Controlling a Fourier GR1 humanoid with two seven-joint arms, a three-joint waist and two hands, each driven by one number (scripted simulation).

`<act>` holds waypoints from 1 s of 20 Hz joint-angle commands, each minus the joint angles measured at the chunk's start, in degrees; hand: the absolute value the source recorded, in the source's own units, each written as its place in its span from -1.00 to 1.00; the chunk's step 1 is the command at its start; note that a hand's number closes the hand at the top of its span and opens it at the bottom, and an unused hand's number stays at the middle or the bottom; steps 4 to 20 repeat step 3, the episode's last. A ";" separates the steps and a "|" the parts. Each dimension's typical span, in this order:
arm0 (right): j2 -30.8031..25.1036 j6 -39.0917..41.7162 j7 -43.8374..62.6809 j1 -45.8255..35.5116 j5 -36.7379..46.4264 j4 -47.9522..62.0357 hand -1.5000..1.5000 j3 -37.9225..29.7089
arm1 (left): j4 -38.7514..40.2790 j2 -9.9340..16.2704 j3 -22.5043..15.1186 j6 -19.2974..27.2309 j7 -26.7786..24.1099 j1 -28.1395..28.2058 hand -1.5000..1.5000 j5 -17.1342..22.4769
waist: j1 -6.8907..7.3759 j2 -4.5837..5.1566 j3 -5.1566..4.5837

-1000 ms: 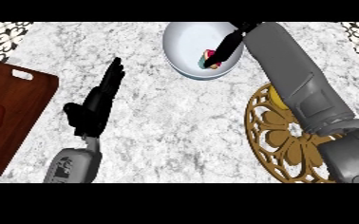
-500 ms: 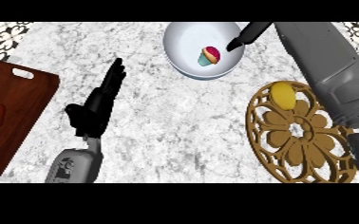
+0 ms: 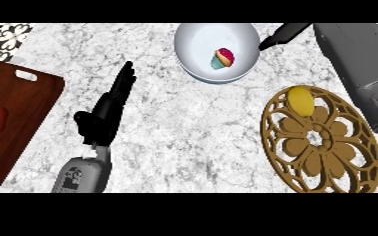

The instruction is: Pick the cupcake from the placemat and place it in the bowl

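Cupcake (image 3: 224, 59) lies tipped in the bowl (image 3: 198, 42), top toward upper right; right robot hand (image 3: 279, 35) fingers straight.

A marble counter (image 3: 192, 130), white veined with grey, fills the head view. At its left edge lies a dark reddish-brown wooden cutting board (image 3: 22, 115), set at a slant, with 1 slot-shaped handle hole near its upper corner and its lower part cut off by the picture's edge. In the upper left corner a small patch of black-and-white patterned surface (image 3: 13, 35) shows, and a yellow rounded object (image 3: 300, 100), possibly a lemon, sits well apart from the board on the right side of the scene.
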 commanded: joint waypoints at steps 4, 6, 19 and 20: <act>-2.94 11.56 -8.74 3.62 -0.18 -1.95 -1.00 0.72 | -1.05 0.96 0.29 -1.23 0.80 0.39 0.00 0.78 | 0.83 0.37 0.09; -2.94 11.56 -8.74 3.62 -0.18 -1.95 -1.00 0.72 | -1.05 0.96 0.29 -1.23 0.80 0.39 0.00 0.78 | 0.83 0.37 0.09; -2.94 11.56 -8.74 3.62 -0.18 -1.95 -1.00 0.72 | -1.05 0.96 0.29 -1.23 0.80 0.39 0.00 0.78 | 0.83 0.37 0.09; -2.94 11.56 -8.74 3.62 -0.18 -1.95 -1.00 0.72 | -1.05 0.96 0.29 -1.23 0.80 0.39 0.00 0.78 | 0.83 0.37 0.09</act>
